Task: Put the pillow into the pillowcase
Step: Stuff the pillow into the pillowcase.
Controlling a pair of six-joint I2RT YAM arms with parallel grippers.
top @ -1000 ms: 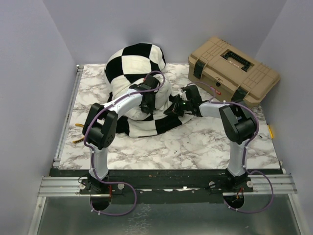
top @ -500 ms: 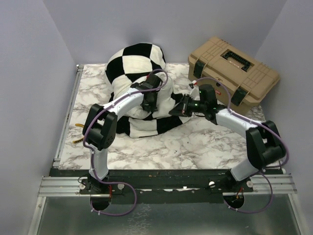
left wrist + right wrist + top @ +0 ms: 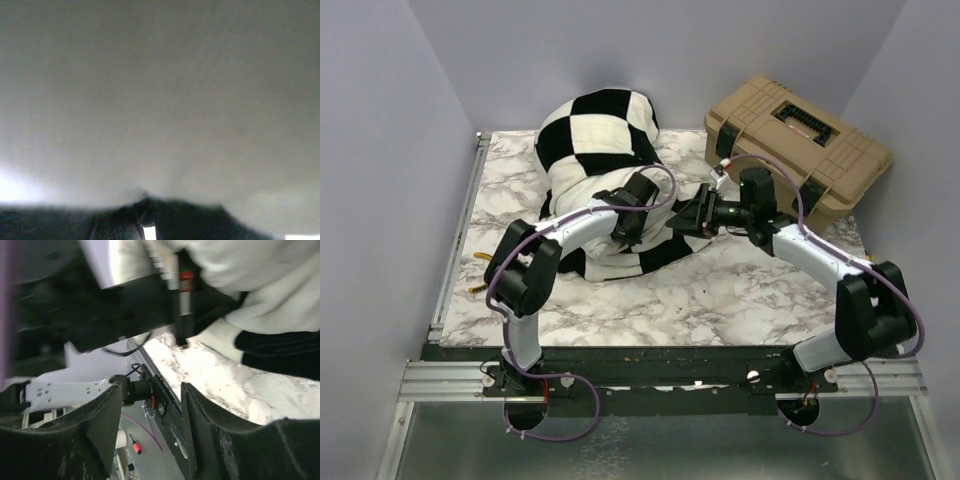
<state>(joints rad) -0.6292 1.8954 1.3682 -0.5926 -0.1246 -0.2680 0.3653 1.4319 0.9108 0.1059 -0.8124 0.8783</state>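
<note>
pillowcase (image 3: 598,150) is lying on table (image 3: 720,290) just left of tan toolbox (image 3: 798,140), long axis running rear-to-front, bulging as if pillow is sitting inside | right fingers (image 3: 100,435) are hovering apart, empty, between toolbox and pillowcase | left fingers (image 3: 628,226) are pressing into fabric farther from toolbox, spread unreadable

Puffed-up black-and-white checked fabric pillowcase (image 3: 595,140) hogs the back middle, tan hard plastic toolbox (image 3: 800,140) blocks the back right corner, just a narrow gap between them. Front strip of the white marble-look table (image 3: 720,290) is wide open.
</note>
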